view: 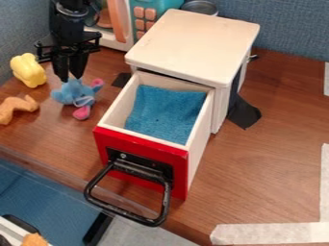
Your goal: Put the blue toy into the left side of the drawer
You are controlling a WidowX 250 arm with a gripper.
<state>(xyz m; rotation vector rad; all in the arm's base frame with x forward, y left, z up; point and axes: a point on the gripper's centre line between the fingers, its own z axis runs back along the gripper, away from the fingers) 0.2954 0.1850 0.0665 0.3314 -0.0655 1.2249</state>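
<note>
Our gripper (pixel 70 78) at the blue plush toy (pixel 74 91) left of the drawer (pixel 180 168), grip we can't tell, toy lengthwise toward the drawer's front

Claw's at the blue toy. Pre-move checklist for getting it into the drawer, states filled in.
1. Drawer pulled open: ok, its inside is in view from above.
2. Claw at the blue toy: ok, right at its top end.
3. Toy firmly gripped: cannot tell.
4. Toy raised off the table: not ok, it's lying on it.
5. Toy apart from the yellow toy and orange object: ok, gaps visible.
6. Toy over the drawer's left side: not ok, it's outside, beside the drawer.
</note>
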